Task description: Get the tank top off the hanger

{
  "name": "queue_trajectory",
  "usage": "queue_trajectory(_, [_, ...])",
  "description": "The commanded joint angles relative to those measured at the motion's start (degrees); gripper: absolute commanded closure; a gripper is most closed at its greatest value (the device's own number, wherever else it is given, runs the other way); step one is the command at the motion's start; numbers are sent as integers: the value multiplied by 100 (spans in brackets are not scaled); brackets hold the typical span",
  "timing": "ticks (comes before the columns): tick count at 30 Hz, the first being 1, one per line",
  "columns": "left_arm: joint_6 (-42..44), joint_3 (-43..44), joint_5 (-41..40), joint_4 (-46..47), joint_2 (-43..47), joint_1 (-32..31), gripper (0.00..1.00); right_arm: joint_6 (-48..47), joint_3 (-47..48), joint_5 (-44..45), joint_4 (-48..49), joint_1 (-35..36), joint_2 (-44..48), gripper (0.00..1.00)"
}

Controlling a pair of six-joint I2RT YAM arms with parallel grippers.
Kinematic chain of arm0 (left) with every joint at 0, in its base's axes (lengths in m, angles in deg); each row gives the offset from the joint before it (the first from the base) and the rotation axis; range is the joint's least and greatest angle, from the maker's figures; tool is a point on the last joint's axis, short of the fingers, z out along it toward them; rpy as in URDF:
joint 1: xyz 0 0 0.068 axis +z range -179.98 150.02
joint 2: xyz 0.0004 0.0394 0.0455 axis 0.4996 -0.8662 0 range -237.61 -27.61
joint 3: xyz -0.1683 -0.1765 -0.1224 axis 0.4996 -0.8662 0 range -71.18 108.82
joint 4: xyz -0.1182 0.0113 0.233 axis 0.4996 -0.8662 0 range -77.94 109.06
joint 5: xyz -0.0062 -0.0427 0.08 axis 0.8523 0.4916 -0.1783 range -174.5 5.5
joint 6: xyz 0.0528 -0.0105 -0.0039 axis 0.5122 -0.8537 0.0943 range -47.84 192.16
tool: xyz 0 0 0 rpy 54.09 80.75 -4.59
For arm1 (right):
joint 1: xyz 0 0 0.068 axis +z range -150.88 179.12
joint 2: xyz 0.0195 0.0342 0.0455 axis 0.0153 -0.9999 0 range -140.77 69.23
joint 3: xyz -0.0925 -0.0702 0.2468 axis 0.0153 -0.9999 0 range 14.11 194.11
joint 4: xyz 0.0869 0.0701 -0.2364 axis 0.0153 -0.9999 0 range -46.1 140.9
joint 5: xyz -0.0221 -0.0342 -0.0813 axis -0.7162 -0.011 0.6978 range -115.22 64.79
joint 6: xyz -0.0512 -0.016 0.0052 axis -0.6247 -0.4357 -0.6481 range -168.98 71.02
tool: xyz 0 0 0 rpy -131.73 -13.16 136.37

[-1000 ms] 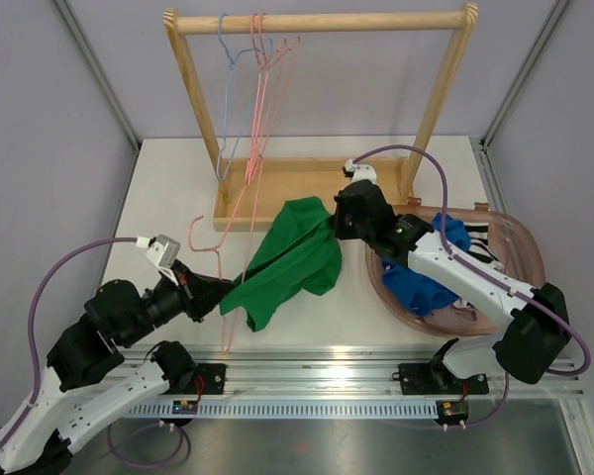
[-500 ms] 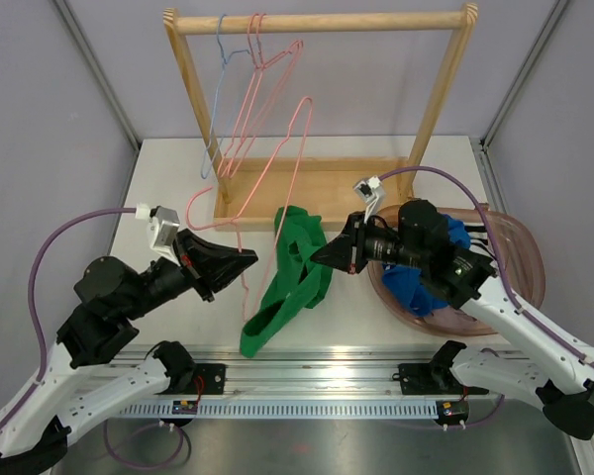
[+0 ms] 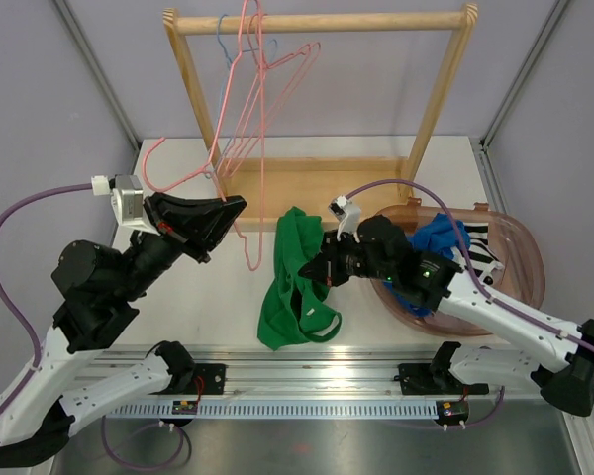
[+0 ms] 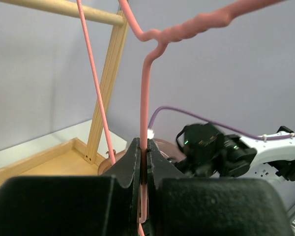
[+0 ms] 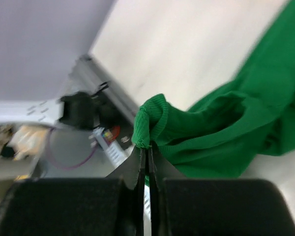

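Observation:
The green tank top (image 3: 295, 282) hangs from my right gripper (image 3: 319, 271), which is shut on a fold of its ribbed edge. Its lower part lies bunched on the white table. In the right wrist view the fabric (image 5: 226, 128) bulges just above the closed gripper (image 5: 146, 150). My left gripper (image 3: 233, 205) is shut on the wire of a bare pink hanger (image 3: 188, 179) and holds it raised, left of the top and apart from it. In the left wrist view the wire (image 4: 146, 98) runs up between the closed fingers of the gripper (image 4: 144, 152).
A wooden rack (image 3: 317, 20) with several pink and blue hangers (image 3: 257, 59) stands at the back on a wooden base (image 3: 307, 183). A clear pink basket (image 3: 520, 247) holding blue cloth (image 3: 441, 236) sits at the right, under my right arm.
My left gripper lifted the pink hanger up, clear of the tank top. My right gripper kept the top, which now hangs free with its lower part on the table.

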Motion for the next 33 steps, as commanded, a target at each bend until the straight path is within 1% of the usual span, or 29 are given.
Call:
queue_trajectory(1, [72, 378, -47, -206, -188, -18, 100, 72, 172, 1732, -133, 102, -483, 96])
queue_trajectory(2, [29, 483, -30, -312, -214, -18, 100, 185, 207, 1946, -168, 102, -684, 84])
queue_trajectory(3, [11, 536, -21, -426, -250, -18, 100, 195, 268, 2079, -212, 102, -782, 36])
queue_trajectory(4, [-15, 589, -3, -671, -337, -18, 100, 195, 329, 2211, -282, 111, -861, 16])
queue_trajectory(5, [-33, 668, 32, -830, -399, -18, 100, 221, 365, 2255, -317, 111, -897, 2])
queue_trajectory(8, [-112, 1010, -29, -1533, -618, -18, 100, 196, 330, 2624, -300, 120, -749, 1])
queue_trajectory(10, [-261, 1055, -65, -1823, -663, -18, 100, 169, 330, 2983, -405, 120, -520, 0])
queue_trajectory(13, [-446, 950, 14, -1991, -672, -18, 100, 90, 269, 3283, -573, 120, -186, 1])
queue_trajectory(17, [-675, 932, -196, -2273, -812, -18, 100, 72, 181, 3398, -774, 120, 200, 1])
queue_trajectory(18, [-692, 958, -353, -2343, -943, -18, 100, 72, 137, 3407, -801, 111, 254, 1])
queue_trajectory(19, [-701, 1028, -416, -2570, -1066, -18, 100, 72, 119, 3407, -836, 111, 289, 1])
queue_trajectory(21, [-693, 1387, -801, -2878, -1303, -18, 100, 72, 67, 3407, -871, 111, 403, 1])
queue_trajectory(22, [-692, 1528, -873, -3184, -1618, -18, 100, 72, 49, 3399, -906, 111, 430, 1])
queue_trajectory(23, [-640, 1852, -925, -3309, -1760, -18, 100, 63, 31, 3398, -924, 111, 473, 1])
queue_trajectory(25, [-561, 2187, -1040, -3590, -2216, -18, 100, 63, 14, 3372, -950, 111, 491, 1])
queue_trajectory(26, [-474, 2624, -1075, -3687, -2410, -26, 100, 63, 14, 3363, -977, 102, 500, 0])
queue_trajectory(28, [-412, 3109, -1189, -4037, -2744, 52, 100, 72, 14, 3337, -995, 111, 491, 1])
queue_trajectory(29, [-368, 3338, -1172, -4144, -3120, 114, 100, 63, 14, 3328, -1021, 102, 491, 1])
queue_trajectory(30, [-367, 3810, -1015, -4250, -3298, 297, 100, 63, 14, 3319, -1038, 111, 500, 1])
queue_trajectory(32, [-359, 4243, -752, -4496, -3841, 509, 100, 72, 5, 3293, -1047, 111, 544, 1])
queue_trajectory(33, [-341, 4767, -550, -4654, -4053, 684, 100, 72, -4, 3293, -1056, 111, 562, 1])
